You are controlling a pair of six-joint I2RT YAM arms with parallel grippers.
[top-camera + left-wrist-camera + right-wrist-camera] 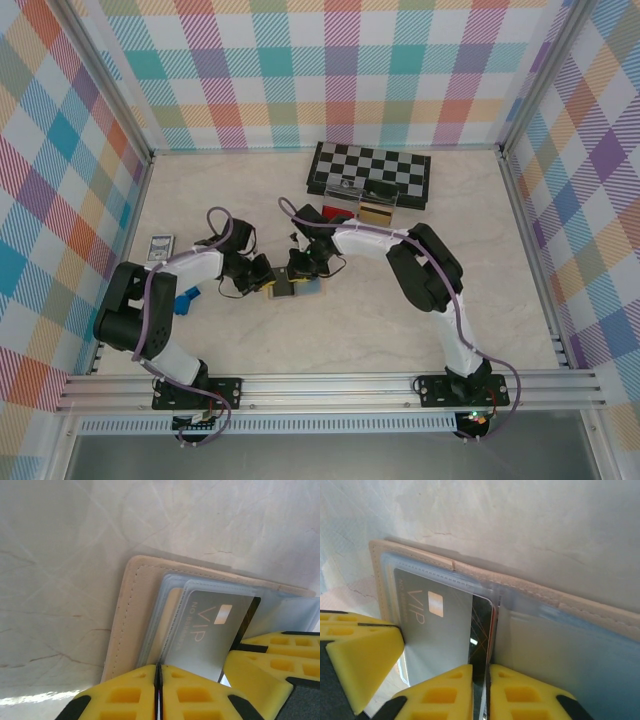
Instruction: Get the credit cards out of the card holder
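Note:
The card holder (311,288) lies open on the table between both arms, with light blue panels and pale tan edging (127,615). A dark grey credit card (210,630) marked VIP sticks partway out of its clear pocket. My left gripper (159,667) is shut on the thin clear sleeve edge of the card holder beside the card. My right gripper (487,669) is closing on the long edge of the grey credit card (440,630), next to the blue panel (570,650). A red edge shows behind that card. The two grippers (270,286) (297,280) nearly touch.
A chessboard (368,172) lies at the back of the table, with a clear tray of red and tan contents (360,208) in front of it. A blue-patterned card box (160,246) rests at the left edge. A small blue object (186,300) lies by the left arm.

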